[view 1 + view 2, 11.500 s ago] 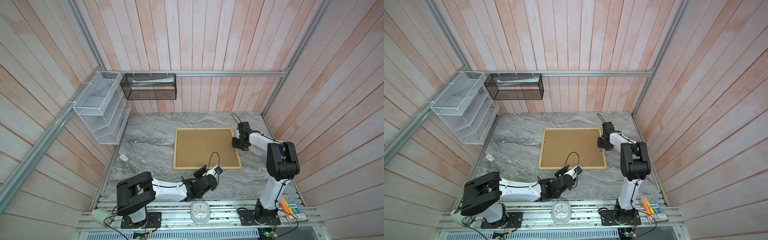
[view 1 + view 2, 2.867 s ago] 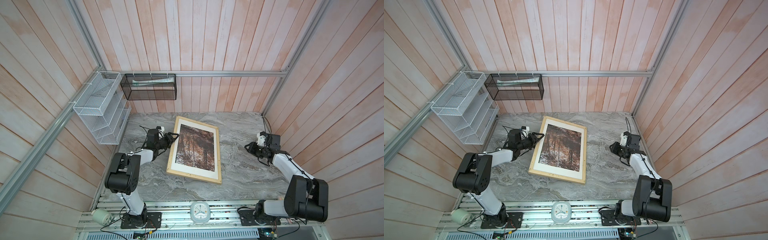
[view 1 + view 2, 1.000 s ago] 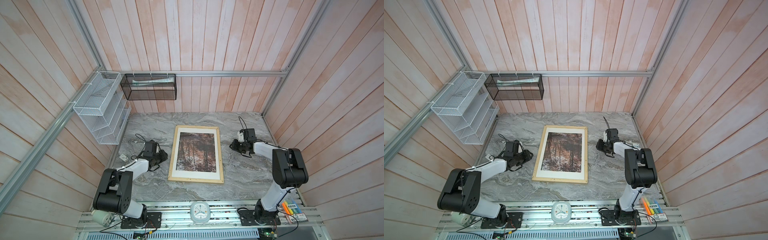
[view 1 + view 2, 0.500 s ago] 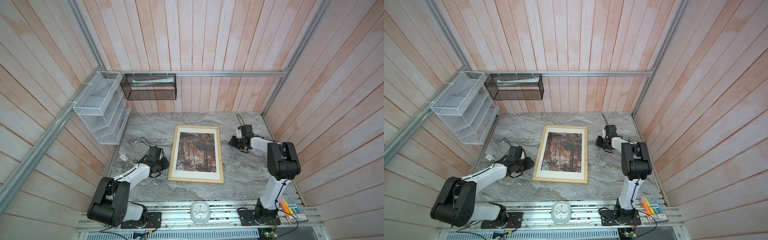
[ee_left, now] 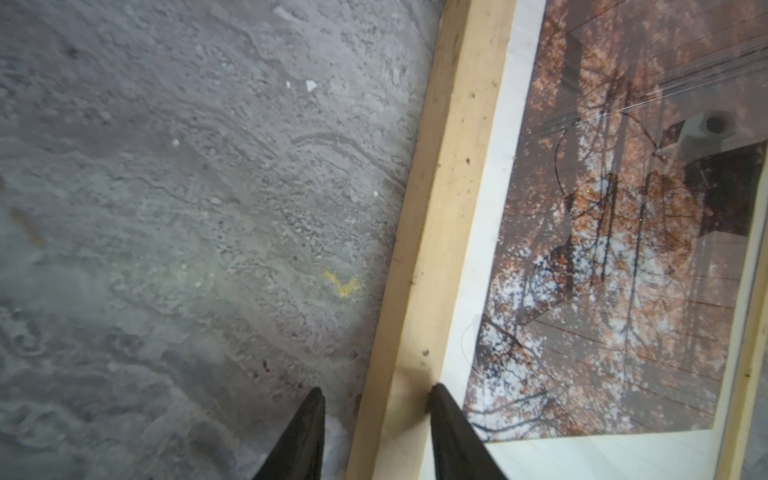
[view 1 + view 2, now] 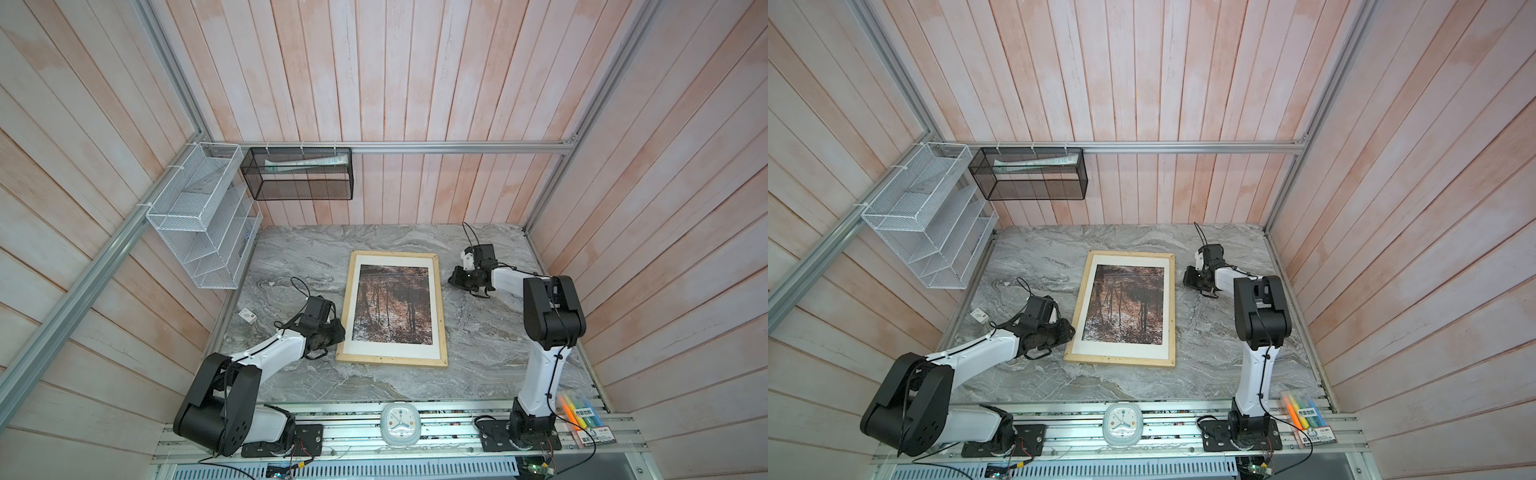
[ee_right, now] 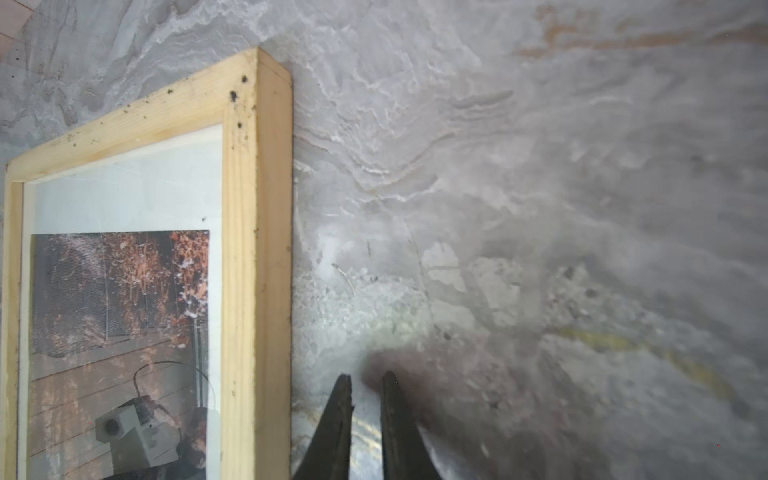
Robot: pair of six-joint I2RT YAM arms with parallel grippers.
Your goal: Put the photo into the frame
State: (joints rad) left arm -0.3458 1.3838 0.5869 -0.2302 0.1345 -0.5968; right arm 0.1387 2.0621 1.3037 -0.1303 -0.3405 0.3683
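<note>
Reaches the left arm (image 6: pixel 274 353) low from its base at the front edge, with the white forearm slanting forward and inward just above the desk (image 6: pixel 291 257) and the wrist turned toward the frame (image 6: pixel 390 360). Sets the left gripper (image 5: pixel 374 399) astride the frame's left strip, toward its near end: spread, with one fingertip over bare desk a little outside the wood and the other at the strip's inner edge, by the white mat (image 5: pixel 494 232). Straddles the strip without clamping it. Finds the photo (image 5: pixel 602 249) just past that inner fingertip, flat inside the frame and showing through the mat's window, with the frame itself flat on the desk between the two grippers. Stands the right arm (image 6: pixel 542 374) upright from its base, with the black elbow block high and the white forearm running away and down to a bent wrist. Points the right gripper (image 7: pixel 365 380) down at the desk just beside the frame's right strip, near the far corner, apart from the wood; cannot tell whether the tips touch the desk. Shows there two fingertips nearly pressed together, with a thin slit between them and nothing in it. Puts the frame on this gripper's inward side, with the photo further in.
</note>
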